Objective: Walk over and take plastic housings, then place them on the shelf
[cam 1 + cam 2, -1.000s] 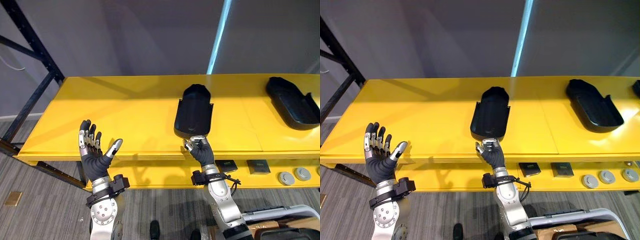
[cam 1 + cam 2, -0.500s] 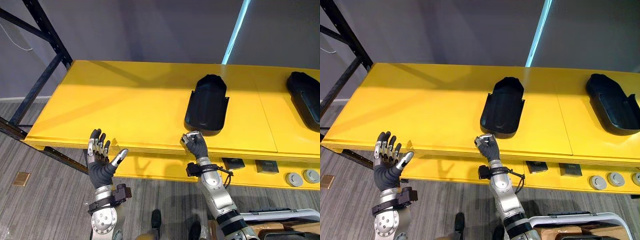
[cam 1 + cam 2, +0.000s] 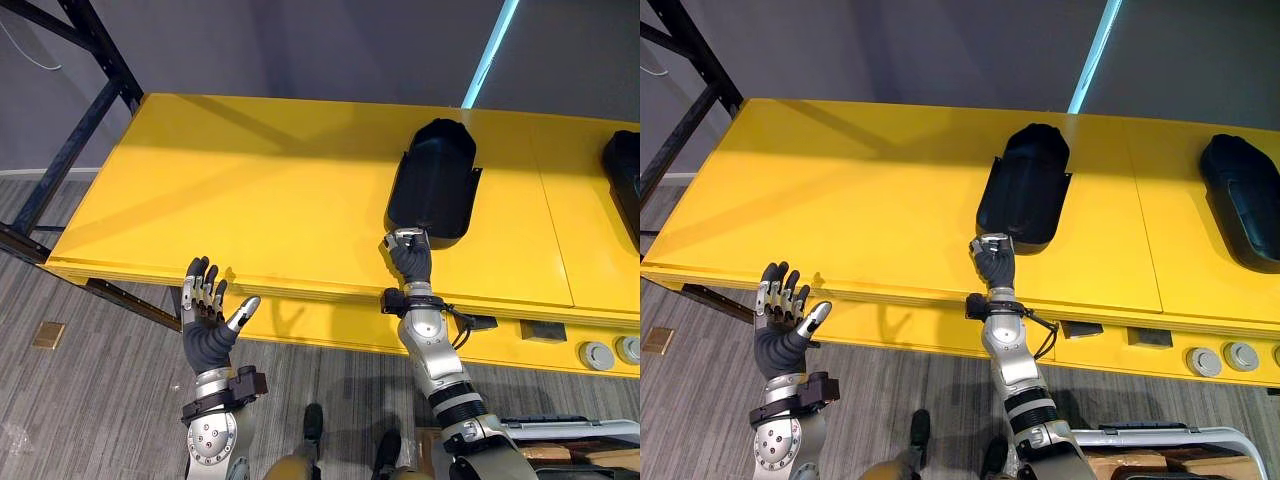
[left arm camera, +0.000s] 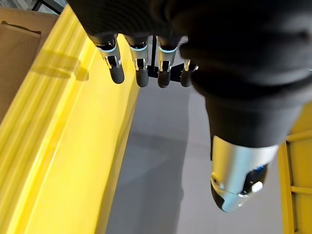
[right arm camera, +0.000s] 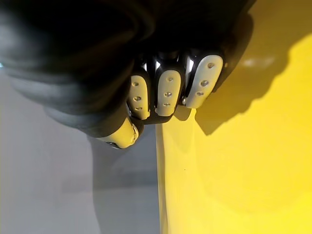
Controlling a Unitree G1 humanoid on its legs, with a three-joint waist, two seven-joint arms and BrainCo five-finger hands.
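My right robot hand (image 3: pixel 408 255), curled shut on nothing, sits at the near lip of the plastic housing (image 3: pixel 432 180), which lies on the yellow shelf (image 3: pixel 250 200) at 12 o'clock. Any nudge should go straight and gentle. At 7 o'clock, my left robot hand (image 3: pixel 208 325) is spread wide.

Black plastic housing (image 3: pixel 432 180), bright yellow shelf (image 3: pixel 250 200), grey streaked floor (image 3: pixel 90 400), dark grey wall (image 3: pixel 300 50).

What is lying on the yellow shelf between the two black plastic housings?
Nothing. In the right eye view the yellow shelf is bare between the central black plastic housing and the right-edge housing; only a seam crosses it.
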